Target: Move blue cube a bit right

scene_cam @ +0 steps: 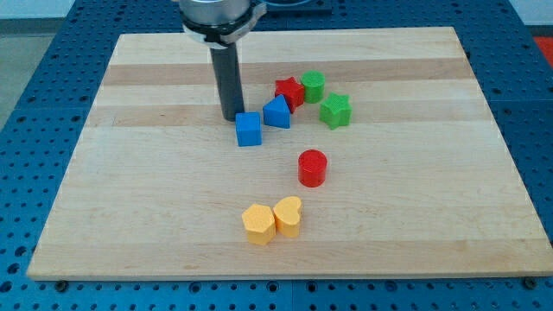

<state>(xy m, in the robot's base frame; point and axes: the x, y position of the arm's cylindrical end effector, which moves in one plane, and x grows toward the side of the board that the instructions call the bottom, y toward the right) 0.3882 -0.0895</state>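
Note:
The blue cube [249,130] sits near the middle of the wooden board [130,173]. My tip [232,117] rests on the board just above and to the left of the blue cube, very close to it or touching its upper left corner. A second blue block [277,112], of irregular shape, lies just to the upper right of the cube.
A red star-like block [290,92], a green cylinder [314,86] and a green star [335,111] cluster to the right of the blue blocks. A red cylinder [313,168] stands below them. A yellow hexagon [258,224] and a yellow heart [289,216] lie near the view's bottom.

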